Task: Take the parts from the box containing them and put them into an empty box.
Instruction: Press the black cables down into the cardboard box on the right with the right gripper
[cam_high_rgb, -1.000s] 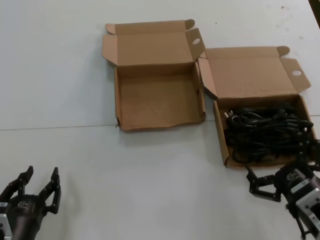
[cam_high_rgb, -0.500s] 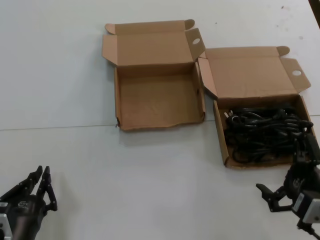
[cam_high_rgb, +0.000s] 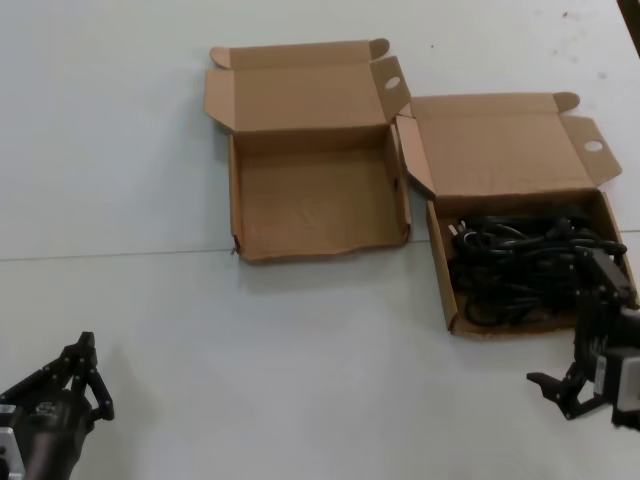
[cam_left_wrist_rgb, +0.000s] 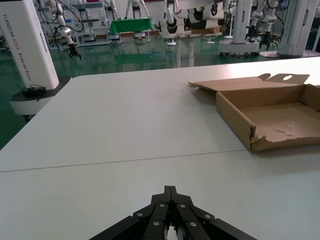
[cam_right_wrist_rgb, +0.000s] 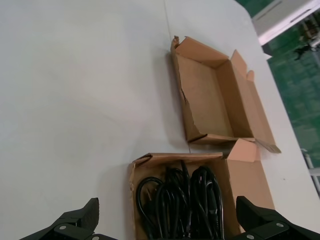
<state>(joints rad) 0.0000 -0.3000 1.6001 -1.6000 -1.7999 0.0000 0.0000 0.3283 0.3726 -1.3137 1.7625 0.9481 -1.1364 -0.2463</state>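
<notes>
Two brown cardboard mailer boxes sit side by side on the white tabletop (cam_high_rgb: 150, 150), lids folded back so both trays are open from above. The empty box (cam_high_rgb: 318, 200), squarer and with a wavy, dented front rim, lies to the robot's left of the box containing the cords (cam_high_rgb: 447, 290), almost touching it; that closeness should keep each transfer short. The black power cords (cam_high_rgb: 520, 270) lie tangled in loose coils filling the longer tray, none yet moved across.

The right gripper (cam_high_rgb: 572, 392) hovers just in front of the full box's front rim, fingers spread wide, seemingly lined up to reach in over the rim for a cord bundle. The left gripper (cam_high_rgb: 82, 372) rests low near the tabletop's front edge, well apart from both boxes, fingers drawn together, apparently waiting.
</notes>
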